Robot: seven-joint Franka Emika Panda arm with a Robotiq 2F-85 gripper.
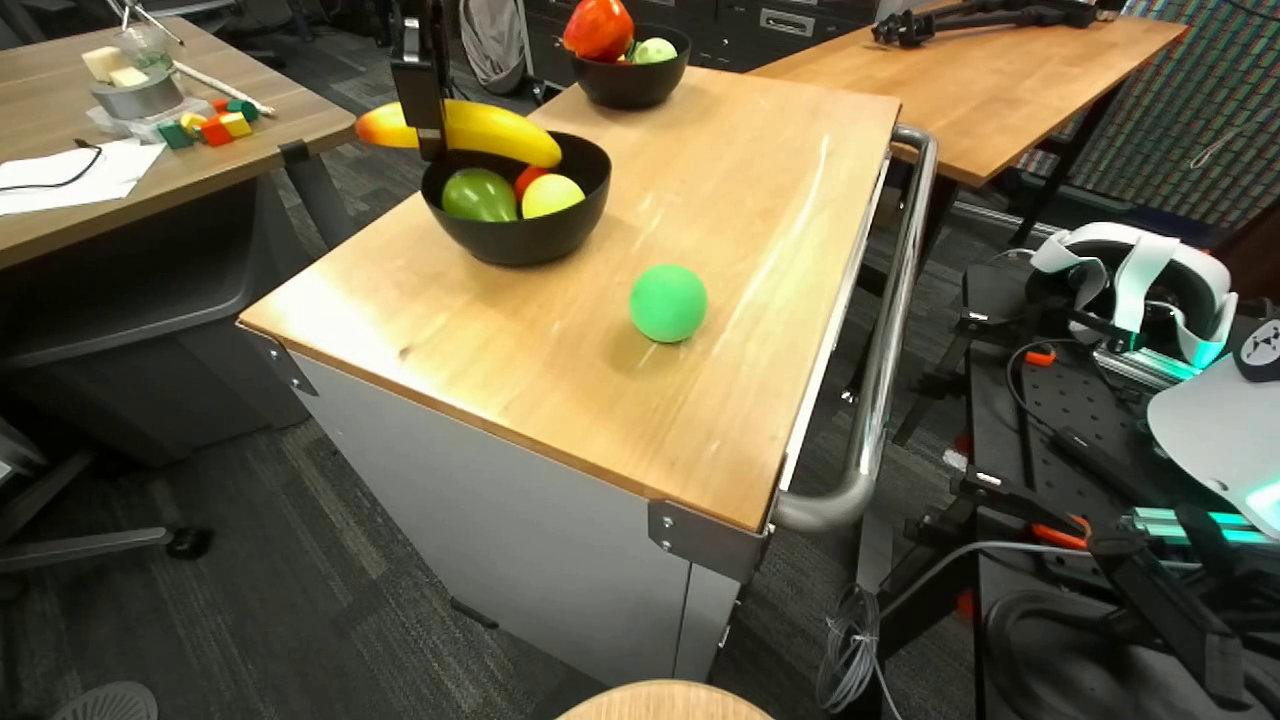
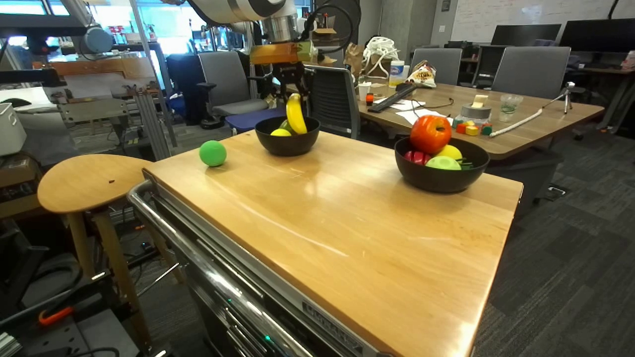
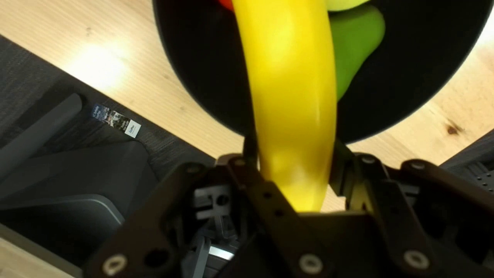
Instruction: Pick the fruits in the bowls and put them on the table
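Note:
My gripper is shut on a yellow banana, one finger on each side. The banana is tilted over a black bowl; I cannot tell whether it touches the bowl. That bowl holds a green pear-like fruit, a yellow-green fruit and a red one, partly hidden. Another black bowl holds a large red-orange fruit, a pale green fruit and others. Both bowls stand on the wooden table.
A green ball lies on the tabletop near a corner. A metal handle rail runs along one table side. A brown table with blocks and tape stands beyond. A round stool stands beside the table.

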